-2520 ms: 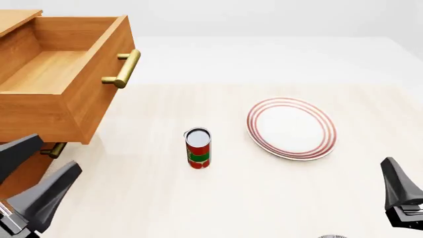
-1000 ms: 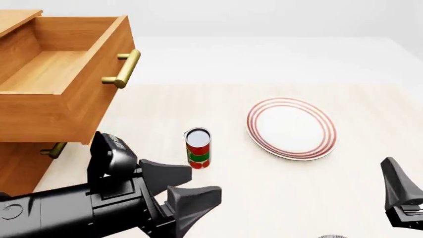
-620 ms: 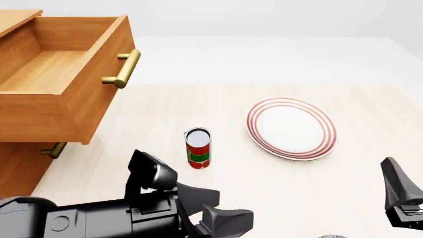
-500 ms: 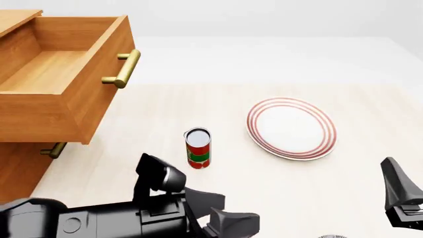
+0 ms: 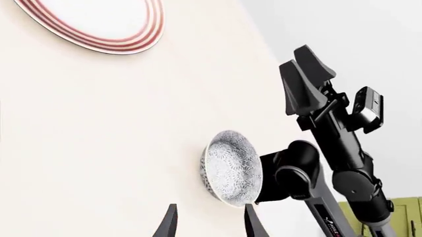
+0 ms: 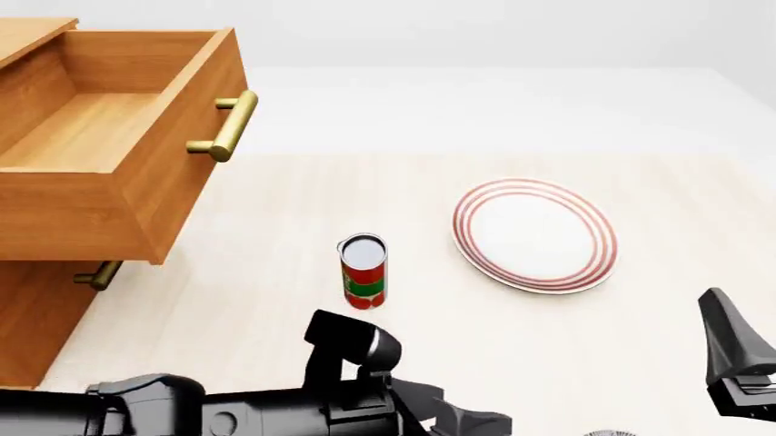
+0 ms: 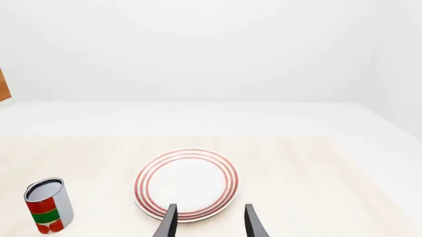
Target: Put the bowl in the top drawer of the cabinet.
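Reaching low across the pale surface point(image 6: 243, 272), the left hand point(image 5: 206, 223) has its fingers parted, holding nothing, near the deep white bowl with dense grey-blue pattern point(image 5: 230, 168). The right hand point(image 7: 207, 221) hovers open and empty. The light-brown wooden top drawer point(image 6: 109, 154) stands pulled out.

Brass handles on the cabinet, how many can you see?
2: top drawer's handle on the pulled-out drawer front, and lower handle beneath it, partly hidden. Others may sit out of view.

pale wooden table point(image 6: 243, 227), can point(image 6: 363, 271), plate point(image 6: 535, 234), bowl point(image 5: 231, 168), cabinet point(image 6: 36, 309)
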Controlling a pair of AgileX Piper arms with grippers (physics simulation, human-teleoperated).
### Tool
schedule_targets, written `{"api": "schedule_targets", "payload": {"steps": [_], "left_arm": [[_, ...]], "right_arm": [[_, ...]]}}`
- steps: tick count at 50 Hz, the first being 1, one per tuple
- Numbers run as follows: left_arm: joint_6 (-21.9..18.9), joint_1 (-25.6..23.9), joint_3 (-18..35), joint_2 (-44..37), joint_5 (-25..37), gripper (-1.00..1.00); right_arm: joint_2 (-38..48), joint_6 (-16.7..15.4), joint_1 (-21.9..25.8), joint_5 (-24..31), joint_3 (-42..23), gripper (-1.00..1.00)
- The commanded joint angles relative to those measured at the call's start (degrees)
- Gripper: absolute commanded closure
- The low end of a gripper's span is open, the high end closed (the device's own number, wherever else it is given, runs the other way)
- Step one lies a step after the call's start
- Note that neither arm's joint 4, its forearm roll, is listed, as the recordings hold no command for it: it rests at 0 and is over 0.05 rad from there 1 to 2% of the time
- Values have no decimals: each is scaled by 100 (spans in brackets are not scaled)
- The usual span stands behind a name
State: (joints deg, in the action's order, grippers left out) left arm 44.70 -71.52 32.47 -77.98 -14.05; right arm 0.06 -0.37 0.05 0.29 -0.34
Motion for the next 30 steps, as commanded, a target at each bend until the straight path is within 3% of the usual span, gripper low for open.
{"api": "schedule_targets", "payload": {"steps": [1,30], "left_arm": [[216,-127,115,-505,-254,-100],[366,-339,547,-1221,-414,-100]], "right_arm": [[0,0,0,0,0,-100],[0,0,-2,1,0,-100]]}}
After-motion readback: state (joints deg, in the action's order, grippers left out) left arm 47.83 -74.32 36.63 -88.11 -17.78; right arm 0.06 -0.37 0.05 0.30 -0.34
